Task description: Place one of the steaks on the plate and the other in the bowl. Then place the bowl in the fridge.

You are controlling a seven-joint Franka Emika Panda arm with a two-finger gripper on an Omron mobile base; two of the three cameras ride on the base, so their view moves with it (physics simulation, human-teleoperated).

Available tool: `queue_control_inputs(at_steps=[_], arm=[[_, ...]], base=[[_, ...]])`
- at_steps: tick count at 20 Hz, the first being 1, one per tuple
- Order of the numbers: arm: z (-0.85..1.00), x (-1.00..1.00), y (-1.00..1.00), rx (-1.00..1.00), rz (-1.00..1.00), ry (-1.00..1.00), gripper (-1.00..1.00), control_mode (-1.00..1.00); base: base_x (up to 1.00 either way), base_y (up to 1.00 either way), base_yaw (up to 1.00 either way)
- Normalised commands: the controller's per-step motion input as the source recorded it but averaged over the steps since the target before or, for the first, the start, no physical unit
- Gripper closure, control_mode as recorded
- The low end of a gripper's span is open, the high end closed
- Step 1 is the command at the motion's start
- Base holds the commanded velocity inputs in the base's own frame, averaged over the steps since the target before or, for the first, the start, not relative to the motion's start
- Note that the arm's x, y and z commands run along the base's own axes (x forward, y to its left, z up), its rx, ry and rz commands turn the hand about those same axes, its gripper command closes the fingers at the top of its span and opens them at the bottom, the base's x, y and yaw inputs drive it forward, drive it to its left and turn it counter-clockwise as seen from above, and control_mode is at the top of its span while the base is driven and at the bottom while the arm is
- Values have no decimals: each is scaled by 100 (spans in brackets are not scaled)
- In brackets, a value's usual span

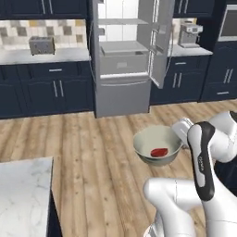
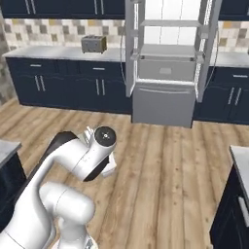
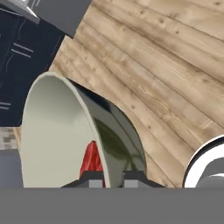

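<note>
Bowl with one steak inside, fingers pinched on its rim, fridge open

The tool pinches the rim of the bowl, a steak inside, above wooden floor.

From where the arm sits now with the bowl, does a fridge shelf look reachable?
Probably not yet. The end effector is shut on the bowl rim, steak inside. The fridge stands open, but open floor still lies between.
</note>
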Motion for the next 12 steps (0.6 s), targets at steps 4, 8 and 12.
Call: queue_control_inputs(at_steps=[4, 8, 12], arm=[[0, 0, 0, 0, 0, 0, 100, 100], [0, 0, 0, 0, 0, 0, 100, 100], [0, 0, 0, 0, 0, 0, 100, 100]], base=[[100, 1, -21], [100, 0, 1], [100, -19, -5]])
